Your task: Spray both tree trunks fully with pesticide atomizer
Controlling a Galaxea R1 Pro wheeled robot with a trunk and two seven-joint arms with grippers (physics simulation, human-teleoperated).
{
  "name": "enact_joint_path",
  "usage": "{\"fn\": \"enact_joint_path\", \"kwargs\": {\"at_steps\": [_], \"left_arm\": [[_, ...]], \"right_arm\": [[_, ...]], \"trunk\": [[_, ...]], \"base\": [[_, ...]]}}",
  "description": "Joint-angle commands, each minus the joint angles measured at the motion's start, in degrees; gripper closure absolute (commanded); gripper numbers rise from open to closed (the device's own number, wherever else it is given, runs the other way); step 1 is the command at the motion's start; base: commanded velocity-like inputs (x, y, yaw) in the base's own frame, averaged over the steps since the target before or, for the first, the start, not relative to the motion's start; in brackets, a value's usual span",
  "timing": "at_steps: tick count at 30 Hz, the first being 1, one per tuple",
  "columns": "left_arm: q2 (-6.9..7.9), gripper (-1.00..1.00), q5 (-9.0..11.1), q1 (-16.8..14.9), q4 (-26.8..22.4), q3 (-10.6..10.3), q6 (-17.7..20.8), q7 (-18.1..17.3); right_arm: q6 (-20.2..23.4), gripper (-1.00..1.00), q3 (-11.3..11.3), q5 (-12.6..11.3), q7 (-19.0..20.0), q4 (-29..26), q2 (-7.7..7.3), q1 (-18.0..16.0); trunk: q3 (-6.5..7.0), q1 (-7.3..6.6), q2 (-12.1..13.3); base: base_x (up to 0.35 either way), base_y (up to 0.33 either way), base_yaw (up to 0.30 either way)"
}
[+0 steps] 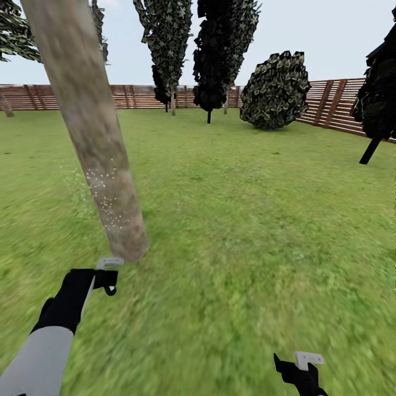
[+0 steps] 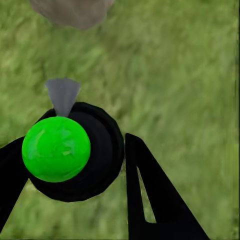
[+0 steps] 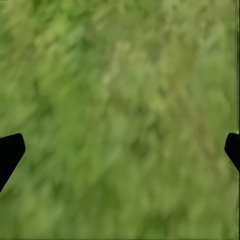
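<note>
My left claw [image 2: 75, 165] pinches the pesticide atomizer [image 2: 56, 148], its nozzle aimed at the base of the leaning tree trunk [image 1: 96, 148], where white specks of spray cling. My right claw [image 3: 120, 150] hangs spread over the lawn [image 1: 247, 220]. Aiming this low, I may leave the upper trunk uncovered

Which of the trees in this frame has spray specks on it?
The thick, pale grey-brown leaning trunk nearest the left gripper; white specks dot its lower part, unlike the distant dark-foliaged trees.
</note>
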Motion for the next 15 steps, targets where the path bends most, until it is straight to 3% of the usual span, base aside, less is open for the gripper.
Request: {"fn": "enact_joint_path", "kwargs": {"at_steps": [1,2,4,8,11,15], "left_arm": [[-0.06,1.00,0.47,0.00,1.46,1.55,-2.30,0.09],[-0.10,1.00,0.66,0.00,3.46,3.85,-6.45,0.82],[-0.22,1.00,0.93,0.06,5.57,6.06,-11.01,4.88],[0.19,1.00,1.76,0.74,10.73,6.94,-13.49,13.68],[0.36,1.00,4.93,1.35,12.21,9.92,-17.42,14.80],[0.65,1.00,5.50,1.89,11.83,10.85,-18.55,14.64]], "right_arm": [[0.00,-1.00,-0.01,0.01,0.00,0.00,0.00,0.00],[0.00,-1.00,-0.01,0.03,0.00,0.00,0.00,0.00],[0.00,-1.00,-0.01,0.04,0.00,0.01,0.00,0.00],[0.00,-1.00,-0.01,0.12,0.00,0.05,0.00,0.00],[0.00,-1.00,-0.01,0.13,0.00,0.00,0.02,0.00],[0.00,-1.00,-0.01,0.13,0.00,0.00,0.06,0.00]], "trunk": [[0.01,0.00,0.00],[0.01,0.00,0.00],[0.01,0.00,0.00],[0.01,0.00,0.00],[0.01,0.00,0.00],[0.01,0.00,0.00]], "base": [[0.083,-0.273,0.000],[0.117,-0.270,0.000],[0.137,-0.268,0.000],[0.183,-0.235,0.000],[0.261,-0.171,0.000],[0.279,-0.165,0.001]]}}
